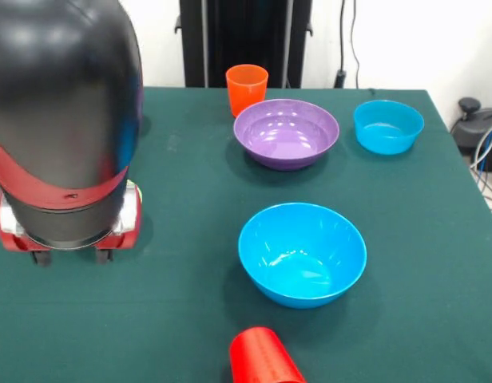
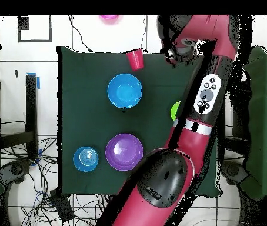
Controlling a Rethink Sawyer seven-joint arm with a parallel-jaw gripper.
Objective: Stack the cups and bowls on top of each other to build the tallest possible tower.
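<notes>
Nothing is stacked yet: the purple bowl point(image 1: 286, 132) and two blue bowls point(image 1: 302, 254) sit apart mid-desk, the red cup point(image 1: 262, 357) toppled at one edge. My gripper's point(image 2: 172, 56) jaws are open near that cup. Next, I'd judge, comes a grasp there.

We see dark green table cloth point(image 1: 174, 319). Orange cup point(image 1: 247, 88), translucent-looking, glossy. Purple bowl point(image 1: 287, 132), glossy, pale highlights inside. Small blue bowl point(image 1: 388, 126), bright sky blue. Large blue bowl point(image 1: 302, 254), same sky blue, white glints inside. Red cup point(image 1: 262, 357), solid red. Arm point(image 1: 62, 128): black shell, red band, silver ring lower down; from above we note crimson arm links, white panel point(image 2: 205, 94) with dark buttons. Lime green bowl point(image 2: 175, 110) edge beside arm. Hot pink bowl point(image 2: 109, 18) beyond table edge. White wall behind, black stand point(image 1: 244, 40).
</notes>
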